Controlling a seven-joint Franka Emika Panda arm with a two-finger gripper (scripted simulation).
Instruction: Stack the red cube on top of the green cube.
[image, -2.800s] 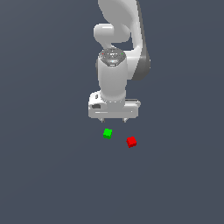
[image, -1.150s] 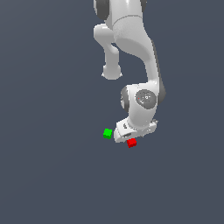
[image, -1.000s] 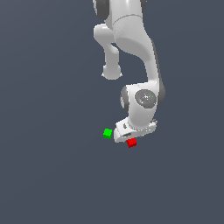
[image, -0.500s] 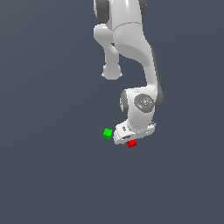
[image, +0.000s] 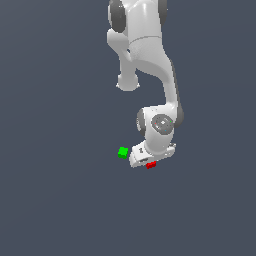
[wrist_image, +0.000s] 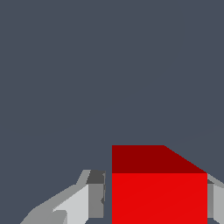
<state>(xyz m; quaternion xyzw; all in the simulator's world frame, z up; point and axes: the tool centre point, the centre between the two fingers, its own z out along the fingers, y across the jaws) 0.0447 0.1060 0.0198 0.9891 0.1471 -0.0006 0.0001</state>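
Observation:
The red cube (image: 151, 165) lies on the dark floor, mostly hidden under my white gripper (image: 148, 161) in the exterior view. In the wrist view the red cube (wrist_image: 159, 197) fills the space between my two fingers. One grey finger (wrist_image: 212, 199) lies flush against its side. The other finger (wrist_image: 96, 199) sits a thin sliver off the opposite side. My gripper (wrist_image: 155, 205) is down around the cube but not yet closed on it. The green cube (image: 123, 152) rests on the floor just off the exterior view's left of the gripper, apart from it and outside the wrist view.
The white arm (image: 150, 75) reaches down from the top of the exterior view and bends over the cubes. Plain dark grey floor (image: 60, 200) lies all around.
The gripper came down from above the cubes to the red cube, swinging toward the exterior view's right. Over the last half second it sank slightly lower. Neither cube has shifted.

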